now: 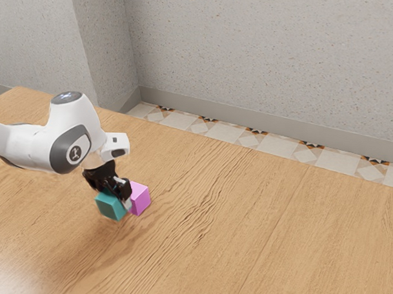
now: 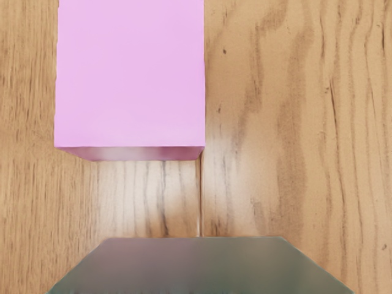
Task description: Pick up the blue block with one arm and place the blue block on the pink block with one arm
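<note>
Blue block (image 1: 110,206), where is it now? asks the first.

Off the table, I judge, says the second. Going from the exterior view's left: the white arm (image 1: 48,145) comes in, then the black gripper (image 1: 114,190), and the block hangs under it, a little tilted, with a shadow on the wood below. The fingers are closed onto it from two sides, no wider than the block itself.

And next along?

The pink block (image 1: 140,198) lies flat on the table (image 1: 258,226), just beside the blue one on the exterior view's right. I cannot tell whether the two touch. From the wrist, the pink block (image 2: 130,73) lies ahead of the hand, and the dark blurred shape at the edge is the held block (image 2: 199,266).

So how much is done?

The pick-up looks done. The stacking is not: the blue one is beside the pink one and not above it. It seems to need raising, carrying across over the pink top, and setting down.

The count?

One arm, one gripper, one blue block and one pink block.
</note>
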You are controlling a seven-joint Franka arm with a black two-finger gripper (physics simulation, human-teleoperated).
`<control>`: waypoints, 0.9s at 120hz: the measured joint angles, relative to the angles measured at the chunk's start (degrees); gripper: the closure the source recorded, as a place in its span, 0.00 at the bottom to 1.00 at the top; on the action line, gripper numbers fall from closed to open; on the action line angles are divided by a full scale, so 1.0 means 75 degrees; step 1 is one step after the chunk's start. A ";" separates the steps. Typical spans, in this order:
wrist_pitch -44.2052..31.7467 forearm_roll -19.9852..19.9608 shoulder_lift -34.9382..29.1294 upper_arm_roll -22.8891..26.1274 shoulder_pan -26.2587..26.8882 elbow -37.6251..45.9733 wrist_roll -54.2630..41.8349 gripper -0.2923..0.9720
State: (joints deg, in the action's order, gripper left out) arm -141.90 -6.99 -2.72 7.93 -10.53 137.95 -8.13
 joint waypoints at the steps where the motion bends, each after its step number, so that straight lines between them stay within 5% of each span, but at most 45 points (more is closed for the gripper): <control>1: 0.0081 0.0019 0.0077 -0.0043 0.0012 -0.0154 0.0002 0.49; 18: 0.1468 0.0242 0.1718 -0.0397 -0.0086 -0.2684 0.0017 0.49; 29: 0.2052 0.0302 0.2285 -0.0420 -0.0101 -0.3390 0.0014 0.49; 65: 0.2784 0.0352 0.2523 -0.0405 -0.0024 -0.3643 -0.0008 0.49; 108: 0.2150 0.0542 0.2521 -0.0378 0.0054 -0.3546 -0.0020 0.49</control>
State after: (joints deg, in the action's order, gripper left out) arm -125.77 -2.93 16.19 5.10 -10.13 111.36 -8.28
